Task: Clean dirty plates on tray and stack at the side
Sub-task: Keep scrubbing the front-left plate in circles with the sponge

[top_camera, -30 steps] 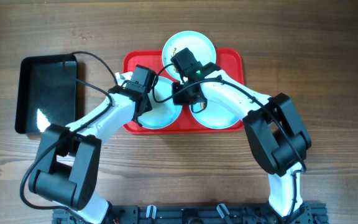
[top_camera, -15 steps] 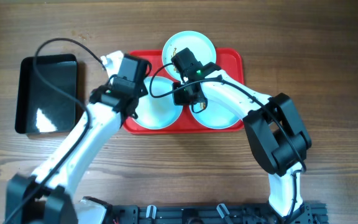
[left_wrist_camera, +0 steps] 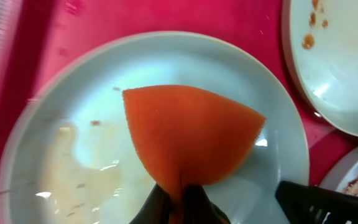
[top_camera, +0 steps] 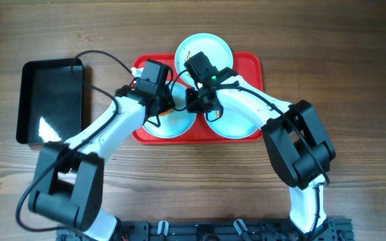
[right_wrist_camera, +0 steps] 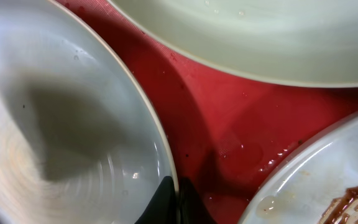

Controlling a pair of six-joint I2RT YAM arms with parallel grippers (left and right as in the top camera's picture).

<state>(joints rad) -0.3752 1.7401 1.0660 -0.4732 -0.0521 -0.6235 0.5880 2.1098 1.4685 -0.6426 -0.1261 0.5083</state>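
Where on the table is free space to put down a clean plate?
Bare wood lies right of the tray, and along the table's far side above it. Between black bin and tray the left arm crosses. The tray is crowded: three plates, left gripper, right gripper.

A wooden table [top_camera: 354, 53] fills the whole overhead view. Its top is made of long brown planks, with the grain and seams running from 9 o'clock to 3 o'clock. The wood is mid-brown with darker streaks and a small dark speck near 3 o'clock. A black bin [top_camera: 52, 100] sits on it at 9 o'clock, and a bright patch of light glints off its glossy bottom. A black rail [top_camera: 213, 231] runs along the edge at 6 o'clock. The light is even, the shadows soft.
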